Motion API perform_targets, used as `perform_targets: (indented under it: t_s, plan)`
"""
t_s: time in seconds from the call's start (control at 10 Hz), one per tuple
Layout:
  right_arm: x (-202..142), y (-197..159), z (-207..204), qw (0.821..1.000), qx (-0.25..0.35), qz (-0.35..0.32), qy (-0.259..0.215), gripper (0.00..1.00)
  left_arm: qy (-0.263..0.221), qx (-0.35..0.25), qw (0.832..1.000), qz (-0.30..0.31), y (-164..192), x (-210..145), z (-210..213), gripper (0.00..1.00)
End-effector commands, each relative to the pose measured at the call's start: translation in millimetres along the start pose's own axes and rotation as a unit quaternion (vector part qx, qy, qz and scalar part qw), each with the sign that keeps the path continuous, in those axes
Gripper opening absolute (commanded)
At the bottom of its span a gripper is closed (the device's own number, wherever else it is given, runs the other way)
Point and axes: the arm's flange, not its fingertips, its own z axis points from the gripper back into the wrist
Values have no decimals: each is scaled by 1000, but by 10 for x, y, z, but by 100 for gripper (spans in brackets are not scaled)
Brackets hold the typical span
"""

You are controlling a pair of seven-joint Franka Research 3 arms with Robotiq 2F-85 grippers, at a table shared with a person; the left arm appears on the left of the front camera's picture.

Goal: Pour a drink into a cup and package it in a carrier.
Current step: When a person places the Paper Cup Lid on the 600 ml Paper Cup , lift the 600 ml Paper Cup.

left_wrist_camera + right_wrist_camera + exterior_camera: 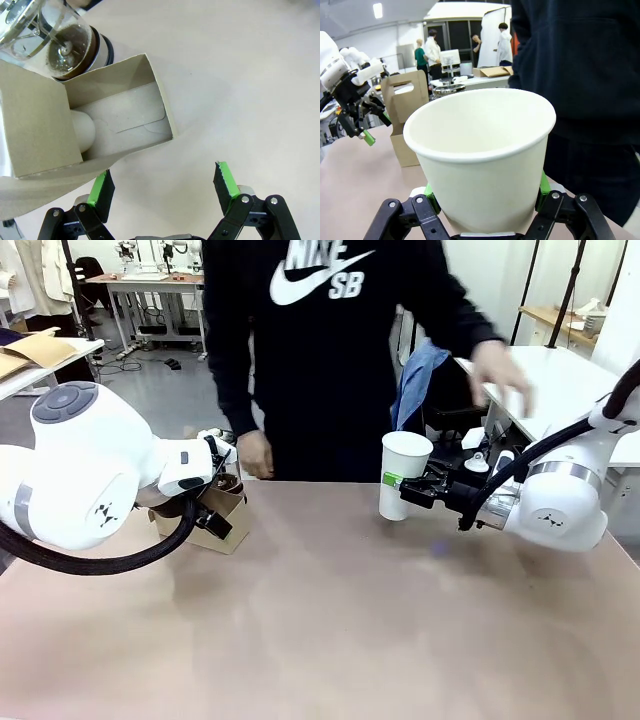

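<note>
White right arm [555, 505] lies level, fingers [392, 480] pinching the cup [406, 465]

1 cup [404, 475], 1 carrier [222, 515] and 1 jug [60, 45].

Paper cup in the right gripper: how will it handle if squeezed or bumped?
The cup looks empty, so probably very light. Its thin, lidless wall likely dents if the right gripper squeezes harder. Tall with a narrower base, it may tip if pushed up high.
</note>
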Motion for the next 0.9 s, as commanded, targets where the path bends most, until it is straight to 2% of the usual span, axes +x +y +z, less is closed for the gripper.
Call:
perform_targets:
  t_s: [0.0, 0.8]
  plan:
    - [37, 22, 2, 1000, -1, 2, 0, 80, -1, -1, 1000, 0, 3, 0, 3, 100]
    - [37, 22, 2, 1000, -1, 2, 0, 80, -1, -1, 1000, 0, 3, 0, 3, 100]
